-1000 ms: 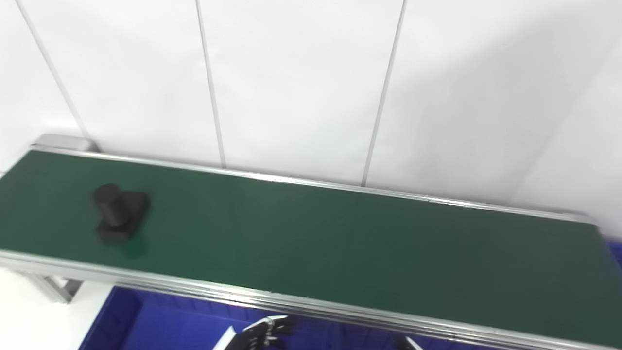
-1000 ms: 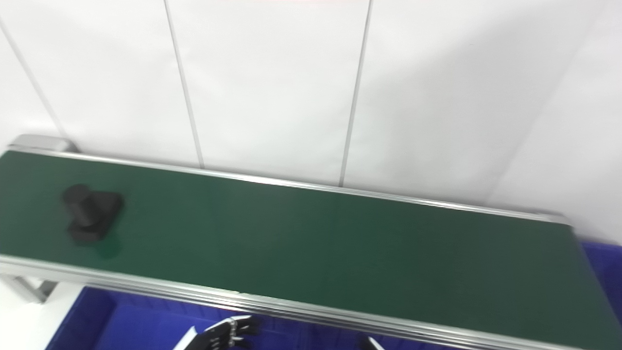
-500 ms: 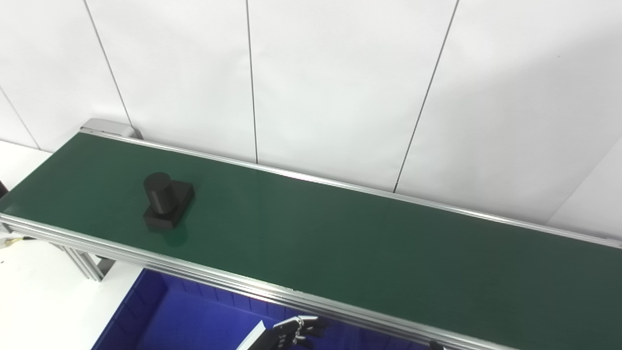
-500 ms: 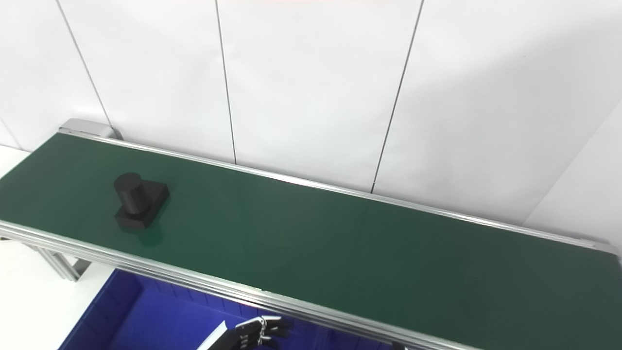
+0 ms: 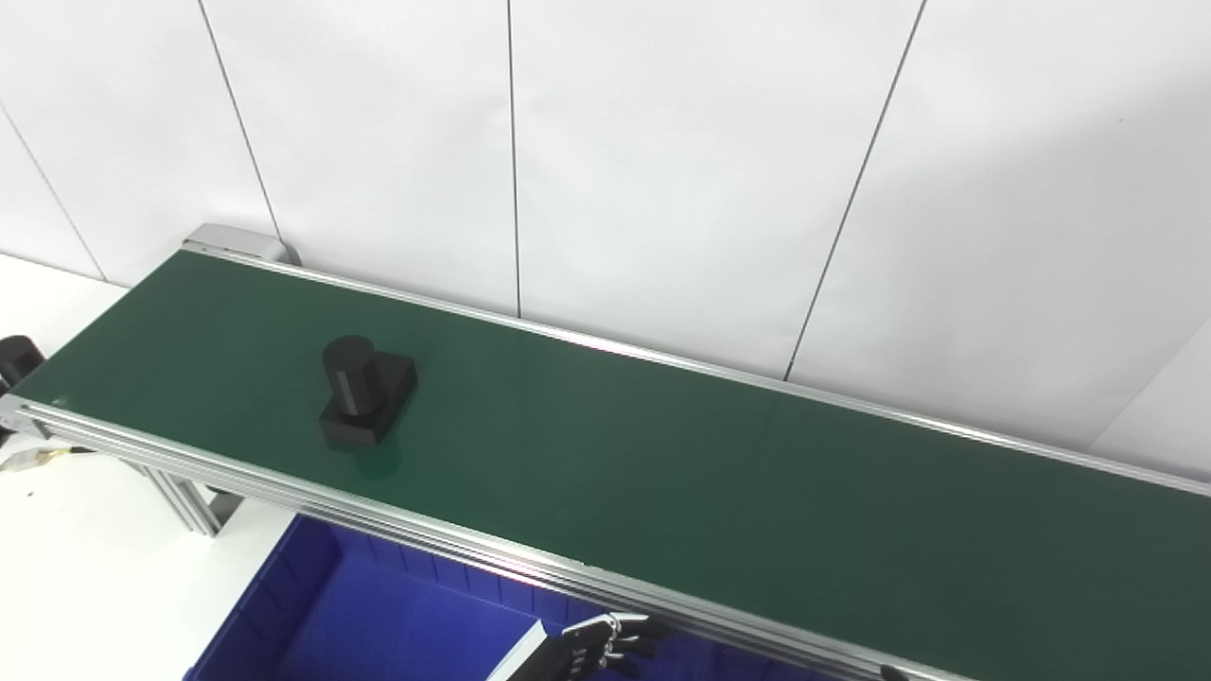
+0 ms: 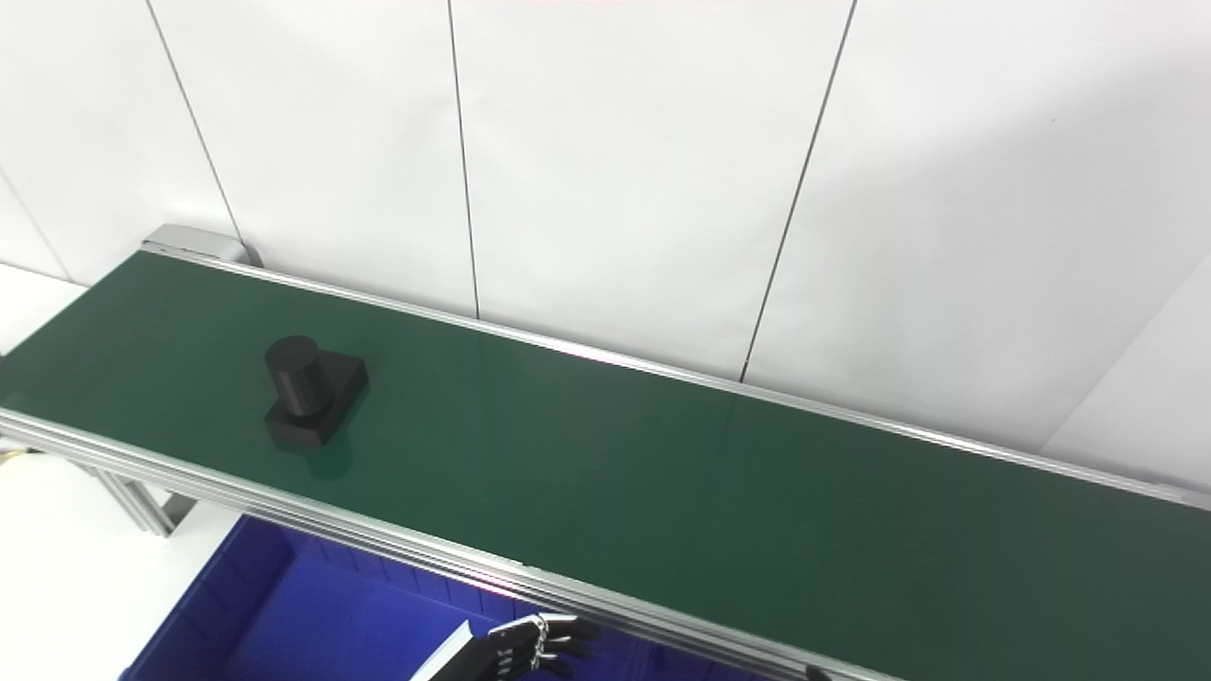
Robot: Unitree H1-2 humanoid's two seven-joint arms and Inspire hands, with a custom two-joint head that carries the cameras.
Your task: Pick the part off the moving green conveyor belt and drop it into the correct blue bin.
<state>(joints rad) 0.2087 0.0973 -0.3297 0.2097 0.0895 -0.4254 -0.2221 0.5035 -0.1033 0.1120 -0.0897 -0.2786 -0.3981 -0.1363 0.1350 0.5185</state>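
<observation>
A big white wall (image 5: 662,142) stands at the back. Thin dark lines (image 5: 515,161) run down it and split it into wide panels. Low on the left is a white floor (image 5: 85,577). A small round black thing (image 5: 17,355) sits at the far left edge, too cut off to tell what it is.
</observation>
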